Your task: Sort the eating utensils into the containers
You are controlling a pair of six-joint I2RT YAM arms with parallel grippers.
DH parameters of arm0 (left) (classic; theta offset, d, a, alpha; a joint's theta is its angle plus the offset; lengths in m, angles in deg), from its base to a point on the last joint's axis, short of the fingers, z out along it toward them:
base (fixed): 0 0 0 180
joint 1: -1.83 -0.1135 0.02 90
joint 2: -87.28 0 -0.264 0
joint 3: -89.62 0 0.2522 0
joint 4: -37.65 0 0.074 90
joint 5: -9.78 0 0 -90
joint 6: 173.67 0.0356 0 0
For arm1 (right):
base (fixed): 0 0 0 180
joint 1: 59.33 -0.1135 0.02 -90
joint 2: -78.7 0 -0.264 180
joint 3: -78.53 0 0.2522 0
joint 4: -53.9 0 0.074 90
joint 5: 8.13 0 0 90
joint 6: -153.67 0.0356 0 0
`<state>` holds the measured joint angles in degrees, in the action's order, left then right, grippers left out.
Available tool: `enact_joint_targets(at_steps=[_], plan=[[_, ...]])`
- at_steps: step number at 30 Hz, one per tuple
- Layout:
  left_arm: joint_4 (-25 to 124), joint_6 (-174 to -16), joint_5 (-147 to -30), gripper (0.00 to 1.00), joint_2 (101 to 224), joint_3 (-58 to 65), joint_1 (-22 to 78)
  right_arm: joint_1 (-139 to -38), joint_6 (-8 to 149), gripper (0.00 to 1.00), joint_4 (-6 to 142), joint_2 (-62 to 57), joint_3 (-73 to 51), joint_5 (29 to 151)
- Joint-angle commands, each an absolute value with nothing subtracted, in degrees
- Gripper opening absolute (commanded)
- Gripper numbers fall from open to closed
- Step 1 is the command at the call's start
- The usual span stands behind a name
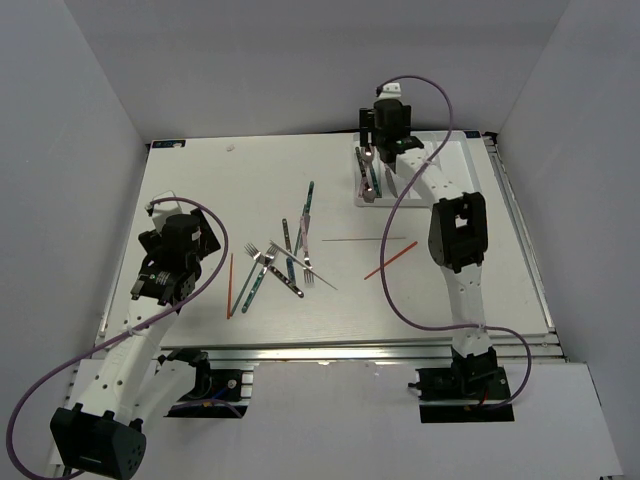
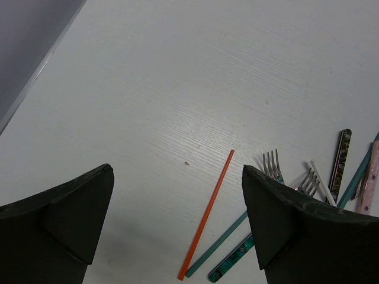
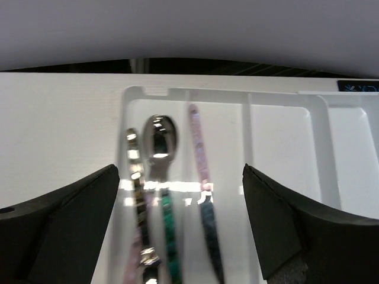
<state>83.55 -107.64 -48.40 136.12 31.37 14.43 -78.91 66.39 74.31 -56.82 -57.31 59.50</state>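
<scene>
Right claw point(image 3: 177, 195) hangs spread and empty over the tray point(image 3: 278, 148) at the surface's point(image 1: 200, 180) far right corner, where a spoon point(image 3: 160, 139) and a knife point(image 3: 198, 142) lie lengthwise in its slots. I'd lift straight up before swinging, so the fingers don't snag them. Left claw point(image 2: 177, 195), also spread, hovers near the left edge above an orange chopstick point(image 2: 207, 213). Crossed forks point(image 1: 265, 255) crowd the middle.

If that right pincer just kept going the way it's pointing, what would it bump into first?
Most likely the teal-handled spoon lying in the white tray, straight ahead of the open right pincer, with a pink-handled utensil close beside it. How far off it is, the picture cannot tell.
</scene>
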Motion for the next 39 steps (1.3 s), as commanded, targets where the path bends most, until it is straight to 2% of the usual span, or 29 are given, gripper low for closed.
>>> enact_joint_targets(at_steps=[1,6,10,12,15,19,26,32,35,36,39], plan=[[83.40,-107.22,-48.40,0.98,135.18,31.65,14.75,-85.95,68.58,0.89,78.11,-49.54,-55.56,54.19],[83.40,-107.22,-48.49,0.98,135.27,31.65,14.66,-94.03,79.48,0.89,82.51,-49.62,-52.74,54.36],[83.49,-107.22,-48.66,0.98,134.57,31.65,14.66,-99.14,83.27,0.88,85.49,-56.27,-57.47,50.85],[83.40,-107.22,-48.93,0.98,133.86,31.74,14.75,-100.81,84.58,0.82,85.94,-58.66,-59.85,49.79],[83.14,-107.22,-49.37,0.98,132.90,31.82,14.75,-101.26,84.59,0.65,85.15,-62.62,-62.84,48.91],[82.96,-107.22,-50.07,0.98,131.67,31.91,14.66,-101.17,82.22,0.57,85.41,-68.85,-68.72,48.29],[82.96,-107.22,-50.69,0.98,130.17,32.00,14.75,-100.55,82.48,0.47,86.64,-71.86,-66.72,49.70],[82.87,-107.22,-51.04,0.98,129.91,32.00,14.66,-99.68,86.33,0.33,88.65,-70.45,-64.69,51.98],[82.87,-107.22,-51.04,0.98,129.73,32.00,14.66,-99.24,88.18,0.23,91.12,-70.10,-64.25,52.95],[82.87,-107.22,-51.04,0.98,129.73,32.09,14.66,-99.15,88.63,0.16,91.73,-70.10,-64.16,53.30],[82.87,-107.22,-51.04,0.98,129.64,32.09,14.66,-98.71,90.38,0.10,93.93,-68.70,-62.68,53.92]])
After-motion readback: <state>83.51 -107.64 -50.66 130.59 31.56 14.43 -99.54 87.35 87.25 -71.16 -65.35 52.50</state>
